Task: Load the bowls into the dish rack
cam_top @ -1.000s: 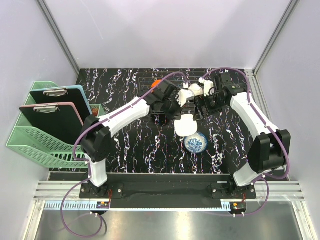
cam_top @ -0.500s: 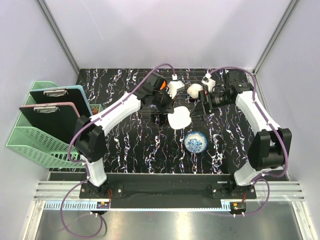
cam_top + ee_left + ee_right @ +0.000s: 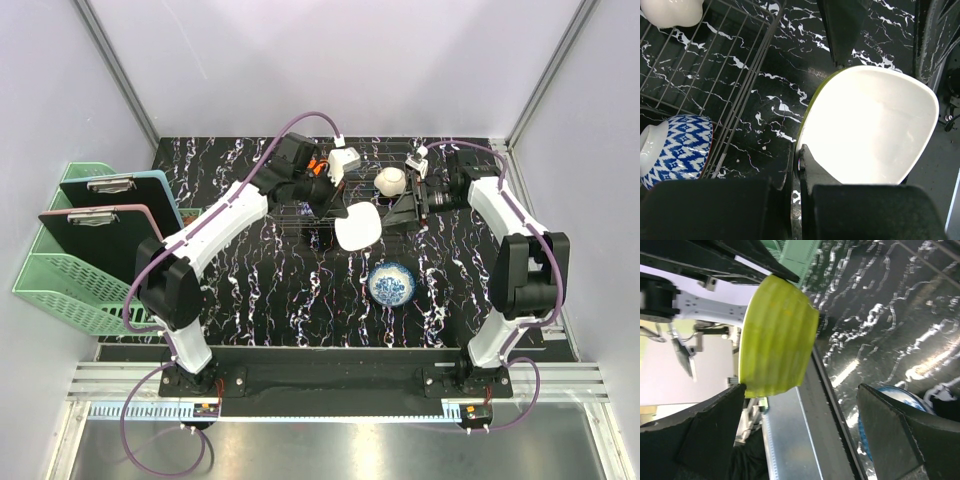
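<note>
My left gripper (image 3: pixel 330 205) (image 3: pixel 799 156) is shut on the rim of a lime-green bowl with a white inside (image 3: pixel 357 226) (image 3: pixel 875 125) and holds it tilted above the table by the dish rack's front edge. The dark wire dish rack (image 3: pixel 372 158) (image 3: pixel 715 65) holds an upturned white bowl (image 3: pixel 390 181) (image 3: pixel 670 12) and an upturned blue-and-white bowl (image 3: pixel 675 150). A sliver of orange bowl (image 3: pixel 316 166) shows behind the left wrist. My right gripper (image 3: pixel 405 207) (image 3: pixel 800 425) is open and empty, just right of the green bowl (image 3: pixel 777 335). Another blue-and-white bowl (image 3: pixel 390 284) (image 3: pixel 890 400) sits upright on the table.
A mint-green slatted basket (image 3: pixel 70 270) with two clipboards (image 3: pixel 100 235) stands at the left table edge. Enclosure walls close in at the back and sides. A metal rail (image 3: pixel 330 375) runs along the near edge by the arm bases.
The left gripper has carried the lime-green bowl back and left toward the rack. The right gripper has moved up, open.
</note>
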